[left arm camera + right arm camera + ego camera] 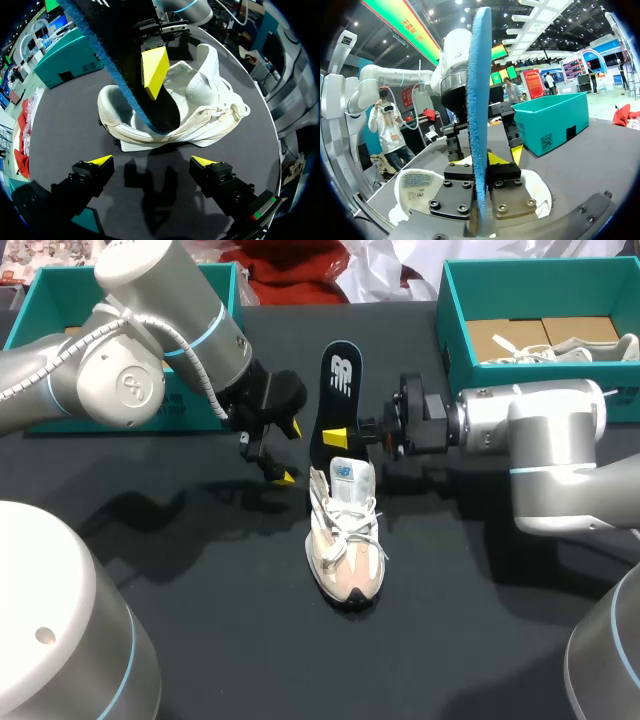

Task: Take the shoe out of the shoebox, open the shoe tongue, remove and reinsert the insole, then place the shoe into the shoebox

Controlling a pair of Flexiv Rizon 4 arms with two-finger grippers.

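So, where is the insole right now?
In the head view the insole is near the table's middle, held by the right gripper, its lower end in the shoe, the left gripper beside it.

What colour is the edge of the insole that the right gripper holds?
Blue; the right wrist view shows it best on the insole, clamped in the right gripper.

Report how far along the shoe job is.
Done: the shoe is out of the shoebox, tongue pulled open. In hand: the right pincer grips the insole, its lower end in the shoe's opening; going out or in, I cannot tell. Left: seat the insole, then box the shoe. The left pincer hangs open.
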